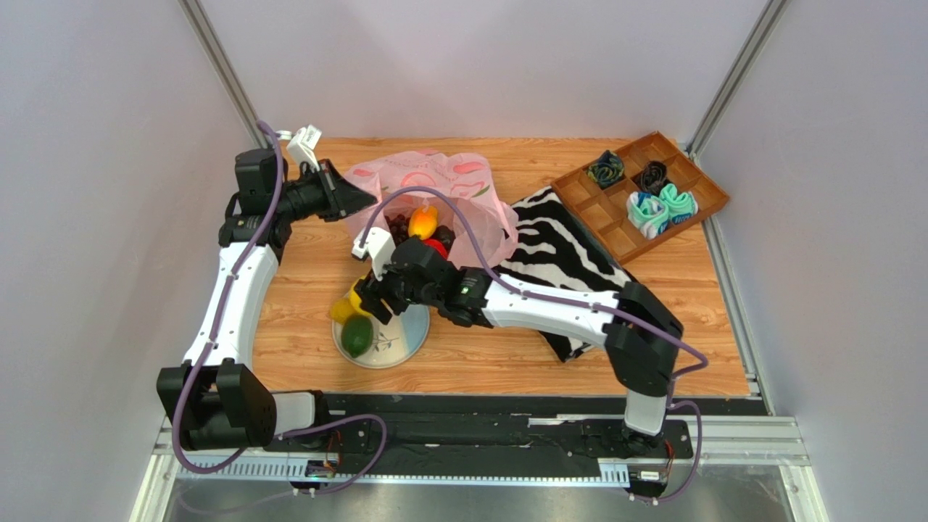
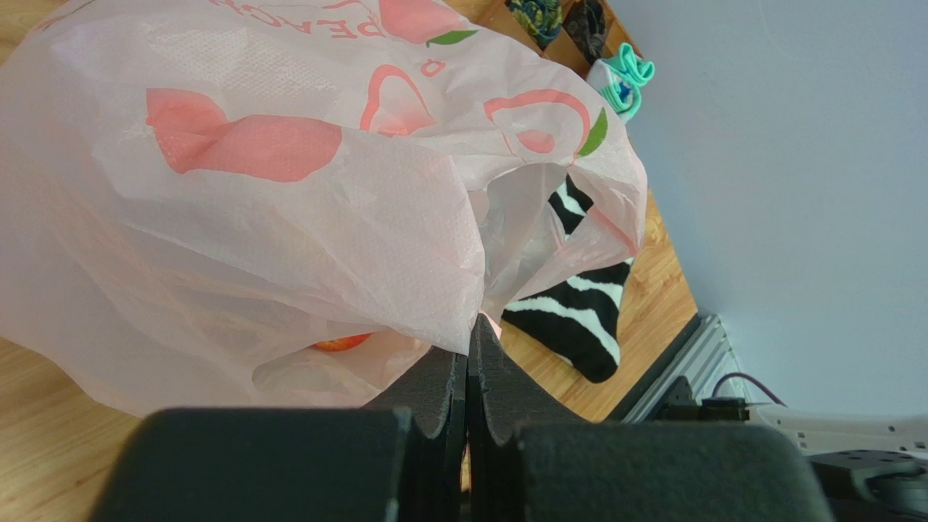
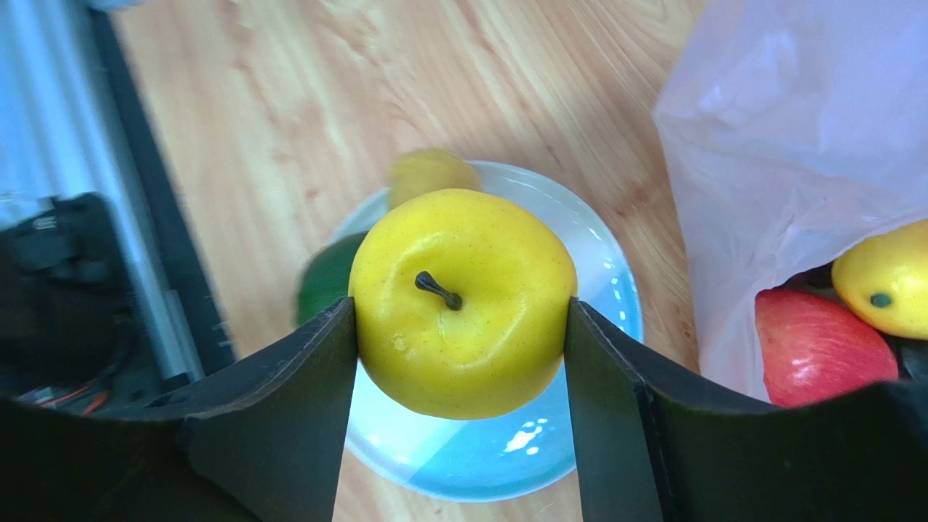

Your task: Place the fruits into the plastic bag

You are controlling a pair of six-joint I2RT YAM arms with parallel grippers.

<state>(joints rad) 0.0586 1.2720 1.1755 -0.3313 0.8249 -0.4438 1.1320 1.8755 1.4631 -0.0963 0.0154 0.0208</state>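
The yellow apple-like fruit, stem toward the camera, is clamped at its widest part between the right fingers, which stand fairly wide around it. It hangs well above the white-and-blue plate. A green fruit and a smaller yellow fruit lie on the plate.

Just beside it on the table, the pink plastic bag gapes toward the plate, with a red fruit and a yellow-orange mango visible inside. The left fingers are pressed together on a fold of the bag's rim, holding the mouth up.

To do this step well, I would carry the fruit level across to the opening and pass above the thin lip rather than pushing it. It should be let go low over the fruits inside, so nothing rolls out.

Dark pink lettering on the bag looks like "PEAC", the rest cut off. I can read no other writing.
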